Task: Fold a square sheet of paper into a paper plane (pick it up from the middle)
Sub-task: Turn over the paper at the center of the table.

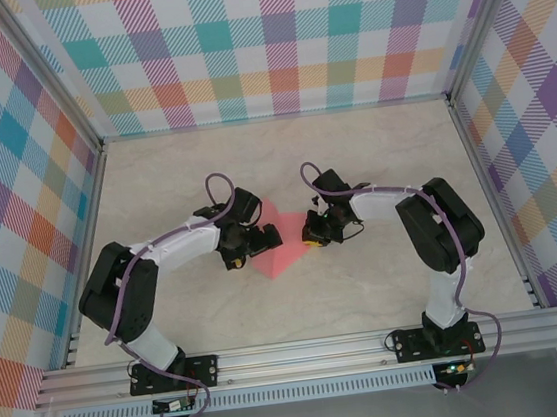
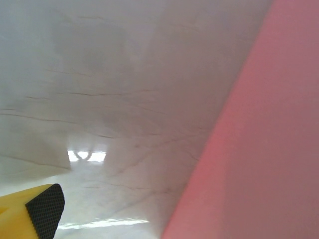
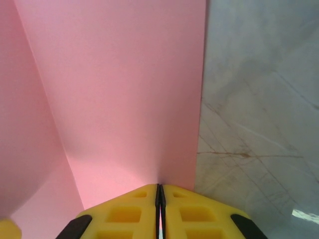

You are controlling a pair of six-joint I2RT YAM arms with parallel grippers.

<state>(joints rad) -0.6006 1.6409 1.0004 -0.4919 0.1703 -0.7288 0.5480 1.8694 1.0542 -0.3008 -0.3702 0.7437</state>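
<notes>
From above, the square sheet of paper (image 1: 282,256), salmon-pink, lies on the pale counter (image 1: 372,147) at the centre of the frame. The right jaws are closed, pinching its edge. The left jaws stand open just beside it, holding nothing. An early fold seems in hand. Next, the pinched edge likely needs carrying across and creasing flat.

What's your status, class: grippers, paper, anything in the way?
Left gripper open, off the sheet. Right gripper shut on the sheet's edge. Sheet on the table between both arms.
</notes>
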